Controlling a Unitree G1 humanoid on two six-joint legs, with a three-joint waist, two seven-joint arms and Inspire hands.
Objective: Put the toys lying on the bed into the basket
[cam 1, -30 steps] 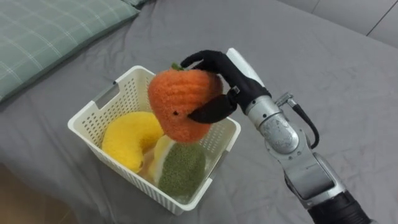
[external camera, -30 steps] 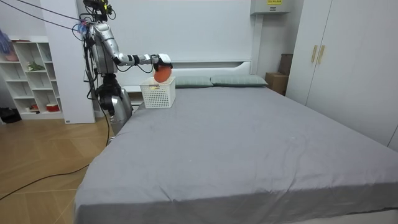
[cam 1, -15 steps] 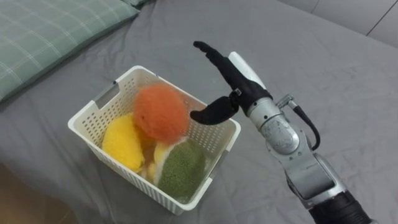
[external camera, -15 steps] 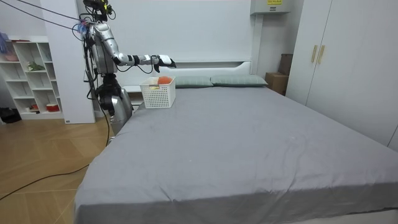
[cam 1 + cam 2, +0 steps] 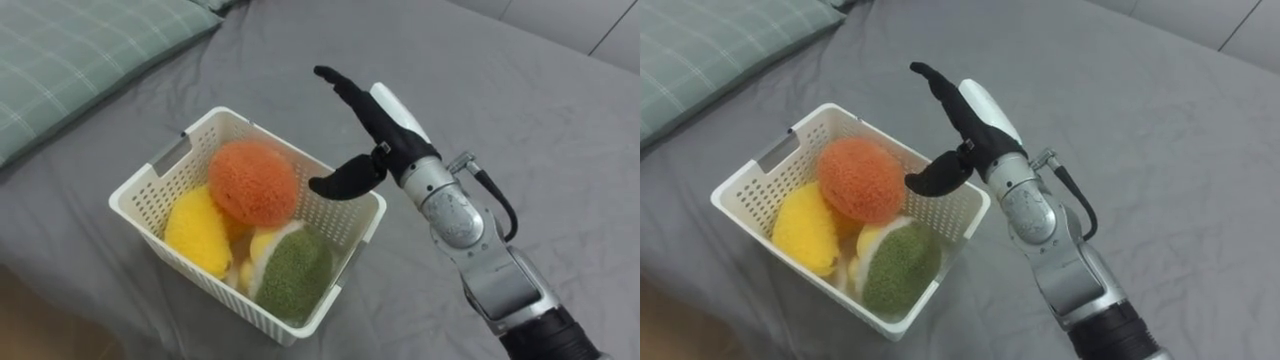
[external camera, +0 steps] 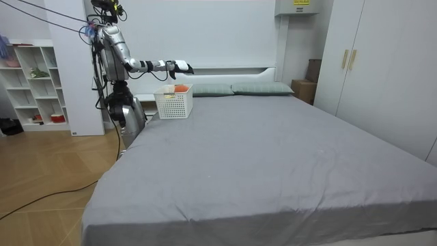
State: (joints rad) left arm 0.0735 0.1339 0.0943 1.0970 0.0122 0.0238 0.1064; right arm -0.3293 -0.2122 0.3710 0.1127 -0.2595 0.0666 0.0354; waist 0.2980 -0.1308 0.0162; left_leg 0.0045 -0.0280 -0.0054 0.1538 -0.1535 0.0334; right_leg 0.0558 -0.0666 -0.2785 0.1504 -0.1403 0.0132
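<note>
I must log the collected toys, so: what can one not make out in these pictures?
- Eye views: the bottom of the basket, covered by the orange toy, yellow toy and green toy.
- Eye views: a pale thing between them, mostly covered.
- Room view: the basket's contents, too small.
- Eye views: the pillow, cut by the left edge.

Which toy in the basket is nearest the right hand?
The orange plush toy. It sits on top of the pile in the basket, just beside the open right hand. The yellow toy and green toy lie lower and farther off.
</note>
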